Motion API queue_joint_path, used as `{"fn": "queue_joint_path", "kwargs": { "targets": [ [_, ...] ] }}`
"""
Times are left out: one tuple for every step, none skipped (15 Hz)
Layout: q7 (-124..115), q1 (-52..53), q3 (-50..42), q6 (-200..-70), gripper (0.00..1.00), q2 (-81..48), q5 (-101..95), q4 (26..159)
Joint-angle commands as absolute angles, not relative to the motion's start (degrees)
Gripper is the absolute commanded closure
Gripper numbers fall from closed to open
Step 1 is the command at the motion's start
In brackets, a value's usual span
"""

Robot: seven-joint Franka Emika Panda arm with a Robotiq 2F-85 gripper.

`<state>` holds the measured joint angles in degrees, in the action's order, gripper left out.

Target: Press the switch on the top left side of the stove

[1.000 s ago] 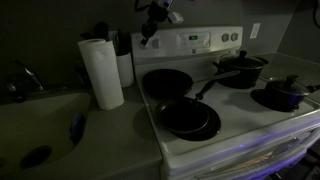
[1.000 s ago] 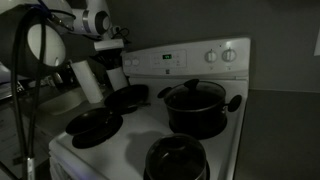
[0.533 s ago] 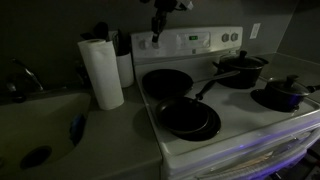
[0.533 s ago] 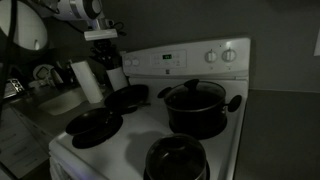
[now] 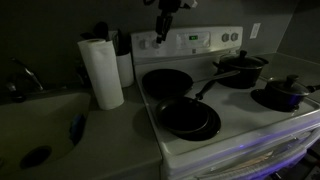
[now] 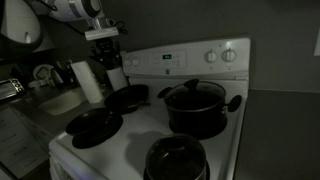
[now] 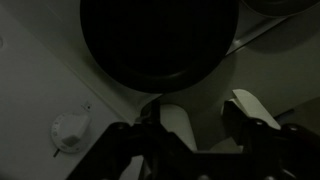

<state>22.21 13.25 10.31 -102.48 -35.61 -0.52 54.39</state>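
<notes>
Hand: in an exterior view we see the hand (image 5: 160, 22) hanging over the left end of the back panel (image 5: 190, 42) of the stove (image 5: 240, 125). It is a little over half open.
Panel risk: the hand sits by the panel's top edge, so we judge a straight push could land on the rim instead of the switch.
Frying pan (image 5: 165, 82): it lies below the approach, and dropping too low could knock it.
Paper roll (image 6: 88, 80): in an exterior view it stands on the table just beside the stove, below the hand (image 6: 104, 42). A sideways drift could tip it.
Right knobs (image 6: 220, 56): they are well apart from the hand and not at risk.
Wrist view: the hand (image 7: 205, 120) has its fingers (image 7: 250, 108) spread, with nothing between them.
Switch (image 7: 70, 130): we take this small round knob on the white panel for it. It lies off to the side of the fingers, not under them. We judge that pressing from here would miss, or that a spread finger would snag and turn it.
Change: against a second ago, the hand is a little further along the panel toward the display, and the arm's bulky link is still in view. Since half a second ago we see almost no shift.
</notes>
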Motion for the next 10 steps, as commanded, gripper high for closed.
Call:
{"fn": "queue_joint_path", "kwargs": {
  "targets": [
    [21.4,13.0,9.7,-104.2,0.03,-32.2,-1.4,59.5],
    [21.3,12.9,9.7,-104.9,0.0,-32.0,-1.3,59.8],
    [21.1,12.8,9.7,-105.8,0.0,-31.7,-1.2,60.3],
    [21.0,12.8,9.6,-106.7,0.0,-31.5,-1.2,60.8],
    [20.8,12.8,9.5,-107.5,0.0,-31.4,-1.2,61.0],
    [20.6,12.8,9.5,-108.4,0.0,-31.3,-1.3,61.3],
    [20.3,12.8,9.4,-109.4,0.0,-31.2,-1.3,61.8],
    [20.1,12.8,9.4,-110.1,0.0,-31.1,-1.3,62.1],
    [20.2,12.7,9.4,-111.3,0.0,-30.8,-1.0,62.8],
    [20.1,12.5,9.5,-112.7,0.0,-30.6,-0.8,63.4]
  ]
}}
